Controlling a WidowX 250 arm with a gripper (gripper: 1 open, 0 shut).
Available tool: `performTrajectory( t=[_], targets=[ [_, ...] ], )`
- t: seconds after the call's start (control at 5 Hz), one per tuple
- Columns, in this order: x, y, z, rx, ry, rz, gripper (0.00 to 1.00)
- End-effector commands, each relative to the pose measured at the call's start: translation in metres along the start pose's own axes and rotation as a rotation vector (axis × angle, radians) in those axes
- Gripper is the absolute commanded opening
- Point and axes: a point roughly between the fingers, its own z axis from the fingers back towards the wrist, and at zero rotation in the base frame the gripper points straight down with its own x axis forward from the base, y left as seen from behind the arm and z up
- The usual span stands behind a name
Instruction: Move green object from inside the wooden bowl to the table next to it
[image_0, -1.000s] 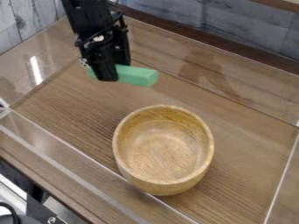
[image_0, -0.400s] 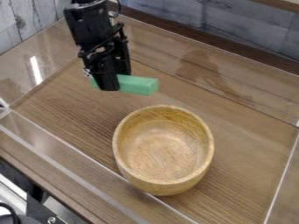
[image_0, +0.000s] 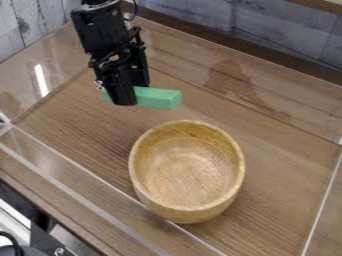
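My black gripper (image_0: 123, 93) points steeply down at the left of the table (image_0: 261, 95) and is shut on the left end of the green object (image_0: 162, 98). The flat green block sticks out to the right of the fingers, just above the wood surface; I cannot tell whether it touches. The round wooden bowl (image_0: 186, 126) stands to the lower right of it, apart from the block, with nothing inside.
Low clear acrylic walls border the table, the near one (image_0: 80, 165) running along the front and another (image_0: 325, 200) at the right. A grey plank wall rises behind the table.
The gripper and the green block sit slightly lower and closer to the tabletop than a second ago. The grip and the bowl are unchanged.
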Motion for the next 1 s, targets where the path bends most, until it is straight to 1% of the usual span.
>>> performTrajectory(
  t=[0.0, 0.2, 0.4, 0.6, 0.8],
  targets=[
    [-0.013, 0.002, 0.021, -0.04, -0.011, -0.033, 0.0],
    [-0.023, 0.006, 0.029, -0.029, -0.011, -0.062, 0.0],
    [-0.029, 0.001, 0.038, -0.033, -0.009, -0.042, 0.0],
    [-0.032, -0.003, 0.041, -0.024, -0.003, -0.017, 0.0],
    [-0.021, 0.0, 0.035, -0.007, 0.001, -0.008, 0.0]
  ],
)
